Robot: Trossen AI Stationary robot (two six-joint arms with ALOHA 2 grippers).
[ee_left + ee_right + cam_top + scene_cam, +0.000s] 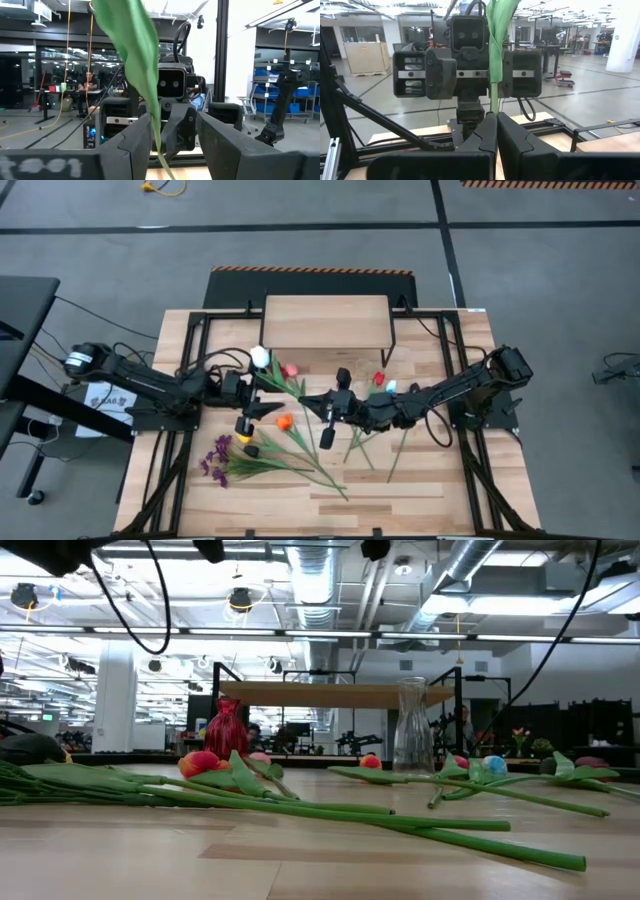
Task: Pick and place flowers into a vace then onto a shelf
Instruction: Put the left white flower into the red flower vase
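While the right claw (494, 131) clamps a green-stemmed white tulip (261, 357) mid-air above the table (440, 480), the left claw (172, 132) stands parted around its leaf: a handover. Next, I judge, carry it to the clear glass vase (412, 726).

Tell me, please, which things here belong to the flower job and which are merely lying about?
Job: flowers on the table; the stem in the shut right gripper, between the open left gripper's fingers; glass vase; shelf.

Lying about: red vase; white sheet by the left arm.
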